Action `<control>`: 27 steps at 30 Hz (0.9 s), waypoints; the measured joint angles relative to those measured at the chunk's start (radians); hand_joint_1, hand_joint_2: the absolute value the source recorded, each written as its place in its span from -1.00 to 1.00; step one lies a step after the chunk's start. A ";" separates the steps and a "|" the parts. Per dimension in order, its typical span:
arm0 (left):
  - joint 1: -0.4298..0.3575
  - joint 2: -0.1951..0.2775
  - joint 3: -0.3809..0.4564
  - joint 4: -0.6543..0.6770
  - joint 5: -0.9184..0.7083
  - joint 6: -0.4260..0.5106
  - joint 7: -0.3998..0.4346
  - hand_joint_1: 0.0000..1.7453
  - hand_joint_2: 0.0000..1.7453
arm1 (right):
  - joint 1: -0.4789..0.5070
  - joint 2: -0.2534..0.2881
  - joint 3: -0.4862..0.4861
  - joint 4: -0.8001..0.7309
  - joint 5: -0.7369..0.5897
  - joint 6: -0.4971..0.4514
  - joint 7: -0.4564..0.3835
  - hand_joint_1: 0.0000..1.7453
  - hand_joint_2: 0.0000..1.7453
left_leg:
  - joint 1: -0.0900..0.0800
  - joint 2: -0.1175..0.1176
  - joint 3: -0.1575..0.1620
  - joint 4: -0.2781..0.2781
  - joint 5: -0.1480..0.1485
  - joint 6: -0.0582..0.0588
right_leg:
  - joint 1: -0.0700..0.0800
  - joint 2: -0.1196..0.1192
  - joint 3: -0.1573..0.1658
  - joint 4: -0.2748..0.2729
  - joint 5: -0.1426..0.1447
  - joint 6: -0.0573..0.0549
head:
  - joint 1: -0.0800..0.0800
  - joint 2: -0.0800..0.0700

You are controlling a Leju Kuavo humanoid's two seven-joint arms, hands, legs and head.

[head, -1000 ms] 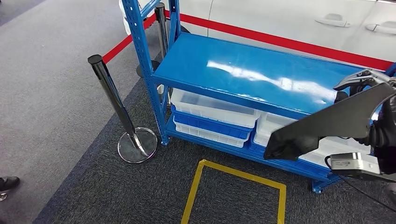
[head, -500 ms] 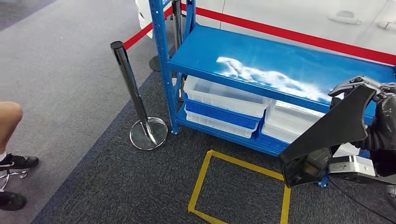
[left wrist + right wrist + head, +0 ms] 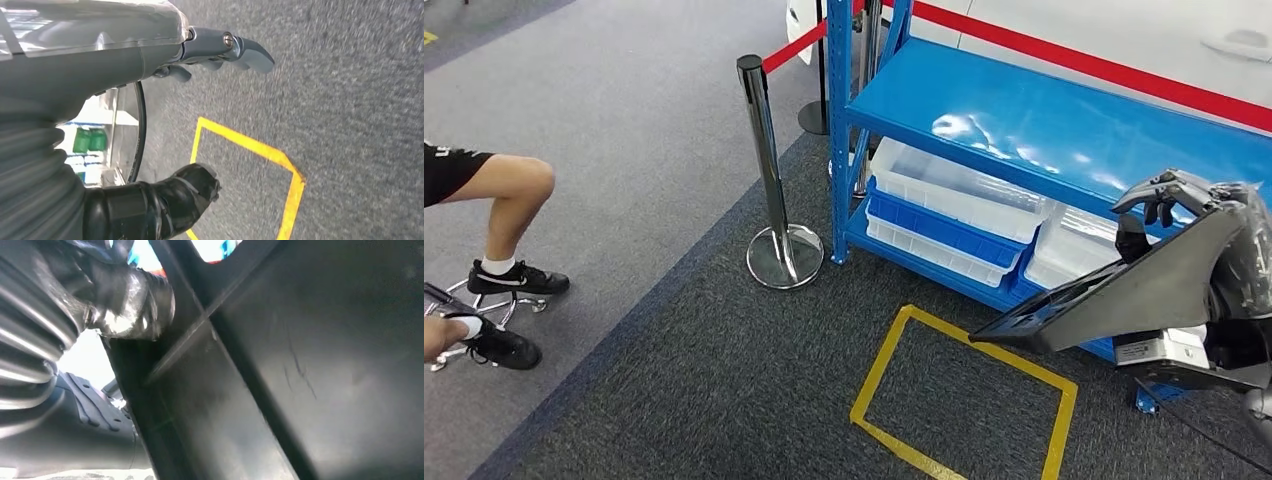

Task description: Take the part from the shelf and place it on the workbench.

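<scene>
My right hand (image 3: 1172, 196) grips a large flat black plastic part (image 3: 1129, 292) by its upper edge, fingers curled over the top. The part hangs tilted in front of the blue shelf (image 3: 1044, 110), its narrow end pointing toward the yellow floor square (image 3: 964, 400). Up close, the right wrist view shows the part's ribbed dark surface (image 3: 300, 365) with a finger (image 3: 127, 300) pressed on it. My left hand (image 3: 220, 47) hangs over the grey carpet with nothing in it, its fingers loosely extended. The shelf's top board is bare.
White bins (image 3: 954, 185) and a blue bin (image 3: 939, 232) fill the shelf's lower level. A chrome stanchion (image 3: 769, 180) with a red belt (image 3: 1074, 58) stands left of the shelf. A seated person's legs (image 3: 499, 215) are at the far left. A white car stands behind.
The camera has swung left, so the shelf and stanchion slid right in the picture and a person's legs came into view. The part now lies flatter in my right hand.
</scene>
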 joint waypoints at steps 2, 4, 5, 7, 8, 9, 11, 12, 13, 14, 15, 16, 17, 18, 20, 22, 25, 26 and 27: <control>0.001 0.000 0.002 -0.003 -0.002 -0.001 0.000 -1.00 1.00 | 0.000 0.000 0.004 0.002 -0.002 0.004 0.000 1.00 1.00 | -0.003 0.023 -0.019 0.025 -0.032 -0.010 | -0.006 -0.028 -0.013 -0.010 0.020 -0.014 | -0.004 0.000; 0.000 0.000 0.002 -0.006 -0.002 -0.001 0.000 -1.00 1.00 | 0.000 0.000 0.008 0.004 -0.003 0.006 0.000 1.00 1.00 | 0.000 0.067 -0.052 0.123 -0.128 -0.020 | -0.007 -0.055 -0.036 -0.014 0.041 -0.025 | -0.009 0.000; 0.000 -0.001 0.002 -0.006 -0.002 -0.001 0.000 -1.00 1.00 | 0.000 0.000 0.010 0.004 -0.003 0.006 0.000 1.00 1.00 | 0.004 0.080 -0.067 0.191 -0.171 -0.026 | -0.006 -0.068 -0.049 -0.013 0.051 -0.027 | -0.012 0.000; 0.000 -0.001 0.002 -0.008 -0.002 -0.001 0.000 -1.00 1.00 | 0.001 0.000 0.013 0.004 -0.004 0.006 0.000 1.00 1.00 | 0.013 0.090 -0.073 0.287 -0.191 -0.037 | -0.006 -0.094 -0.076 -0.009 0.070 -0.023 | -0.013 0.000; 0.000 0.000 0.002 -0.009 -0.003 -0.001 0.000 -1.00 1.00 | 0.002 0.000 0.014 0.004 -0.004 0.006 0.000 1.00 1.00 | 0.016 0.093 -0.053 0.290 -0.168 -0.041 | -0.006 -0.106 -0.090 -0.006 0.079 -0.021 | -0.013 0.000; 0.000 0.000 0.002 -0.010 -0.003 -0.001 0.000 -1.00 1.00 | 0.002 0.000 0.014 0.005 -0.004 0.006 0.000 1.00 1.00 | 0.018 0.099 -0.017 0.258 -0.140 -0.043 | -0.006 -0.118 -0.103 -0.002 0.086 -0.018 | -0.013 0.000; -0.001 0.000 0.003 -0.014 -0.003 -0.001 0.000 -1.00 1.00 | 0.001 -0.001 0.014 0.005 -0.004 0.006 0.000 1.00 1.00 | 0.014 0.138 0.094 0.116 -0.125 -0.037 | -0.005 -0.139 -0.121 0.008 0.096 -0.010 | -0.015 0.000; -0.001 0.000 0.003 -0.016 -0.004 -0.002 0.000 -1.00 1.00 | 0.002 -0.001 0.014 0.005 -0.004 0.006 0.000 1.00 1.00 | 0.009 0.156 0.137 0.052 -0.135 -0.030 | -0.005 -0.151 -0.124 0.010 0.101 -0.004 | -0.015 0.000; -0.001 0.000 0.003 -0.018 -0.004 -0.002 0.000 -1.00 1.00 | 0.002 -0.002 0.014 0.005 -0.004 0.005 0.000 1.00 1.00 | 0.003 0.168 0.164 0.005 -0.147 -0.023 | -0.005 -0.163 -0.126 0.010 0.107 0.002 | -0.016 0.000; -0.001 0.000 0.003 -0.019 -0.004 -0.002 0.000 -1.00 1.00 | 0.002 -0.003 0.014 0.005 -0.004 0.005 0.000 1.00 1.00 | -0.002 0.166 0.170 -0.017 -0.151 -0.016 | -0.006 -0.175 -0.125 0.008 0.114 0.009 | -0.018 0.000; -0.001 0.000 0.004 -0.020 -0.004 -0.002 0.000 -1.00 1.00 | 0.002 -0.003 0.014 0.005 -0.004 0.006 0.000 1.00 1.00 | -0.003 0.155 0.163 -0.023 -0.141 -0.007 | -0.007 -0.186 -0.125 0.004 0.120 0.016 | -0.019 0.000; -0.001 0.000 0.004 -0.020 -0.004 -0.003 0.000 -1.00 1.00 | 0.002 -0.003 0.015 0.006 -0.004 0.006 0.000 1.00 1.00 | -0.002 0.145 0.158 -0.031 -0.129 0.002 | -0.009 -0.181 -0.127 0.005 0.116 0.022 | -0.021 0.000; -0.001 -0.001 0.005 -0.020 -0.004 -0.003 0.000 -1.00 1.00 | 0.002 -0.003 0.015 0.007 -0.004 0.006 0.000 1.00 1.00 | 0.000 0.137 0.152 -0.038 -0.114 0.012 | -0.012 -0.162 -0.133 0.019 0.094 0.026 | -0.022 0.000; -0.001 -0.001 0.006 -0.020 -0.005 -0.003 0.000 -1.00 1.00 | 0.003 -0.003 0.016 0.008 -0.004 0.006 0.000 1.00 1.00 | 0.002 0.129 0.143 -0.044 -0.098 0.021 | -0.014 -0.131 -0.145 0.054 0.053 0.028 | -0.021 0.000; -0.003 -0.001 0.009 -0.020 -0.005 -0.003 0.000 -1.00 1.00 | 0.005 -0.004 0.016 0.010 -0.005 0.007 0.000 1.00 1.00 | 0.001 0.112 0.115 -0.044 -0.073 0.030 | -0.016 -0.072 -0.176 0.176 -0.050 0.030 | -0.021 0.000; -0.003 -0.001 0.010 -0.020 -0.005 -0.004 0.000 -1.00 1.00 | 0.008 -0.004 0.016 0.013 -0.005 0.007 0.000 1.00 1.00 | 0.000 0.090 0.082 -0.037 -0.051 0.029 | -0.017 -0.057 -0.187 0.276 -0.090 0.034 | -0.021 0.000; -0.003 -0.002 0.013 -0.021 -0.005 -0.009 0.000 -1.00 1.00 | 0.011 -0.004 0.017 0.015 -0.003 0.006 0.001 1.00 1.00 | 0.005 0.053 0.031 -0.012 -0.028 0.018 | -0.022 -0.042 -0.089 0.182 -0.023 0.039 | -0.021 0.000; -0.003 -0.002 0.015 -0.022 -0.005 -0.011 0.000 -1.00 1.00 | 0.012 -0.003 0.017 0.016 -0.001 0.005 0.002 1.00 1.00 | 0.007 0.040 0.014 0.001 -0.022 0.011 | -0.024 -0.019 -0.042 0.112 -0.016 0.040 | -0.021 0.000; -0.003 -0.003 0.016 -0.025 -0.005 -0.014 0.000 -1.00 1.00 | 0.014 -0.004 0.016 0.016 0.002 0.004 0.003 1.00 1.00 | 0.007 0.030 0.001 0.009 -0.016 0.005 | -0.024 0.001 -0.012 0.064 -0.019 0.038 | -0.022 0.000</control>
